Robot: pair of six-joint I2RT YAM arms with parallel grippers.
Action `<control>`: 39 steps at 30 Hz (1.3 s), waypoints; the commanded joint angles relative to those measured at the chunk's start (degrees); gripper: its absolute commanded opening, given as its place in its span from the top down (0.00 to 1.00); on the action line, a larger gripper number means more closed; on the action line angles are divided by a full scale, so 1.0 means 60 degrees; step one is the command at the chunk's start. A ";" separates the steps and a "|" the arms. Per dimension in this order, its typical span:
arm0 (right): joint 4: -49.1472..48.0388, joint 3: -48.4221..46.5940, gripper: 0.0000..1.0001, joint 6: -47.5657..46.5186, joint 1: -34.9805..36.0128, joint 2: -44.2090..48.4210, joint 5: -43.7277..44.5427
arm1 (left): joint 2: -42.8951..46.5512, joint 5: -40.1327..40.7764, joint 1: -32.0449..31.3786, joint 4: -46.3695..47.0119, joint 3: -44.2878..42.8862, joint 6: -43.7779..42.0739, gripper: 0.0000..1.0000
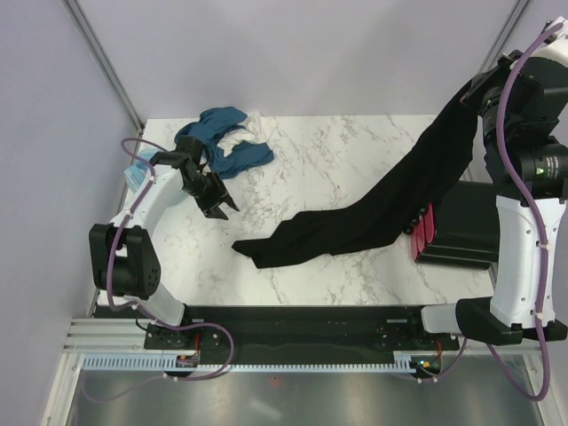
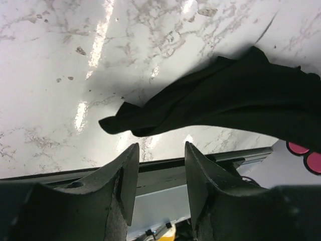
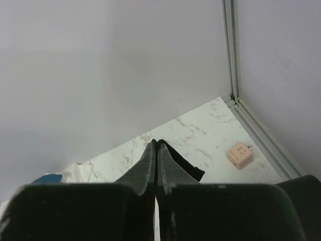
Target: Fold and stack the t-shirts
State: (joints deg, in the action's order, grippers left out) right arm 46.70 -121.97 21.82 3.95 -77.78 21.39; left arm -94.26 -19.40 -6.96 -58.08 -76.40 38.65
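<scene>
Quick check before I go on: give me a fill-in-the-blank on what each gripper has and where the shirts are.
1. The t-shirt lifted by the right gripper is ____ in colour.
2. The left gripper is open and holds ____.
3. The blue t-shirts lie crumpled at the far ____ corner of the table.
Missing words: black; nothing; left.

overhead from behind, left wrist view looking down, right one sideways, table point(image 1: 337, 169) shared
</scene>
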 commanded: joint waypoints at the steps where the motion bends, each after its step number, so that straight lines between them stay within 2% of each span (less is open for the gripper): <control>1: -0.0590 0.0245 1.00 0.0420 -0.0028 0.0189 -0.0415 | 0.0359 -0.0458 -0.0450 -0.0017 -0.0012 -0.0714 0.51; 7: -0.0635 0.0202 1.00 0.0537 -0.0028 0.0087 -0.0825 | 0.0197 -0.0678 -0.2030 0.0466 0.1014 -0.0832 0.52; 13: -0.0605 0.0143 1.00 0.0625 -0.0028 -0.0001 -0.1294 | -0.0154 -0.0869 -0.2750 0.1140 0.1454 -0.0729 0.52; 25: -0.0547 0.0041 1.00 0.0406 -0.0042 0.0058 -0.1382 | -0.0975 -0.0327 -0.2927 0.1785 0.1703 -0.0700 0.51; 39: -0.0503 0.0128 1.00 0.0479 -0.0042 0.0028 -0.1397 | -0.1048 -0.0619 -0.2941 0.2195 0.2494 -0.0656 0.52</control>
State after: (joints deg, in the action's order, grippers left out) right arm 45.87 -120.36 24.62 3.95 -77.84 13.54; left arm -100.73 -22.59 -24.29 -46.74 -62.59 35.94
